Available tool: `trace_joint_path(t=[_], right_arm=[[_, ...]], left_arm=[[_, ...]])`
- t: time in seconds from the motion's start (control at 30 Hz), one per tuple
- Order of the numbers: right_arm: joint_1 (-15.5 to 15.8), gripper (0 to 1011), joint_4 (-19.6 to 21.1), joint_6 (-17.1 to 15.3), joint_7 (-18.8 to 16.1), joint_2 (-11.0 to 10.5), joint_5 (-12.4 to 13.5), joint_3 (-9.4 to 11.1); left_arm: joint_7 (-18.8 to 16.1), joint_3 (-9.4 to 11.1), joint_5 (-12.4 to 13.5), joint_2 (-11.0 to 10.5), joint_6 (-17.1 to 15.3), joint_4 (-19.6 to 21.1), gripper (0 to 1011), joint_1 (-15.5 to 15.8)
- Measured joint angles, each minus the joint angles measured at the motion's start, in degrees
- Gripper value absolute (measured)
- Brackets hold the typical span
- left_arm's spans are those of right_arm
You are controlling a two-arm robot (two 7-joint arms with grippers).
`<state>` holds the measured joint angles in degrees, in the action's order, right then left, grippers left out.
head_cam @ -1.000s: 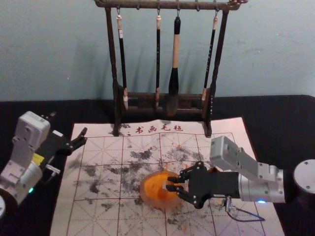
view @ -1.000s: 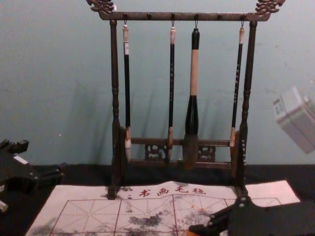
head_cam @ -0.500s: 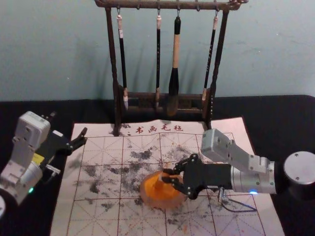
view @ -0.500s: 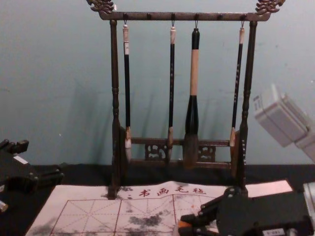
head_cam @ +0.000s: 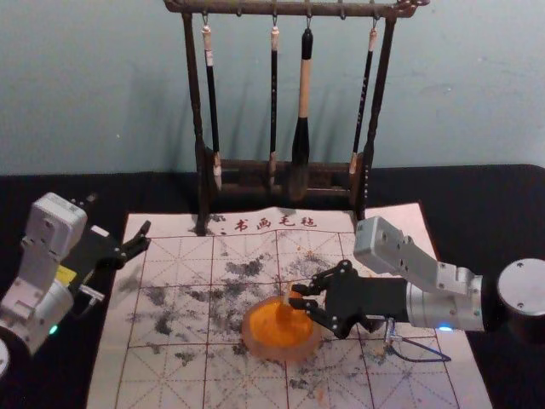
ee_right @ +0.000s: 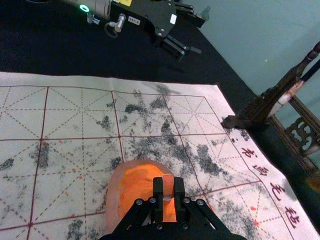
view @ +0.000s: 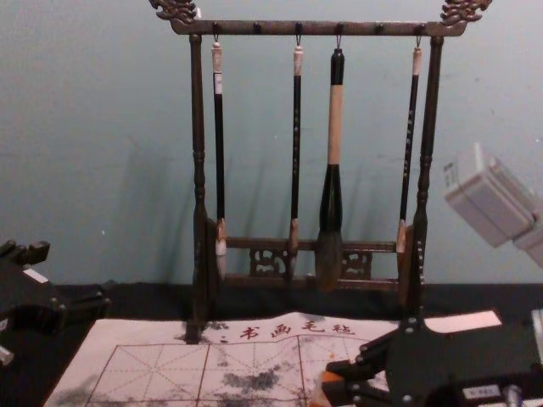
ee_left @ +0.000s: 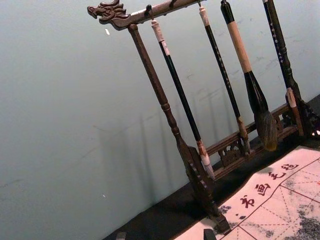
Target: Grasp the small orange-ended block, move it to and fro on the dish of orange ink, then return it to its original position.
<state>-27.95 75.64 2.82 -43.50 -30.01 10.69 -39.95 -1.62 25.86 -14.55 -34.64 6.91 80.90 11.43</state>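
With its fingers closed on the small orange-ended block point(ee_right: 168, 186), the right tool point(head_cam: 295, 297) reaches in from the robot's right to the dish of orange ink point(head_cam: 285, 354), holding the block above it; whether the two touch, I cannot tell. The dish sits on the gridded mat point(head_cam: 174, 375). The left tool point(head_cam: 119, 213) is parked, fingers spread, near the mat's left edge. Beyond, brushes point(head_cam: 303, 94) hang from a dark rack point(head_cam: 192, 94).

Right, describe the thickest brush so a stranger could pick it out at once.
Find the dark rack at the mat's far edge. Four brushes hang from its top bar; this is the third from the left. Only it has a pale shaft and wide black collar.
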Motion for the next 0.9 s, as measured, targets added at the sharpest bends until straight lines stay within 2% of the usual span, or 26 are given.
trace_joint_path(t=[0.5,0.9], right_arm=[[3.4,101,5.9,-2.1,-0.2,-4.3,1.2,1.4],[4.1,101,8.1,-3.0,-1.0,-4.8,1.6,0.7]], left_arm=[[0.0,0.0,0.0,0.0,0.0,0.0,1001,0.0],[0.0,0.0,0.0,0.0,0.0,0.0,1001,0.0]])
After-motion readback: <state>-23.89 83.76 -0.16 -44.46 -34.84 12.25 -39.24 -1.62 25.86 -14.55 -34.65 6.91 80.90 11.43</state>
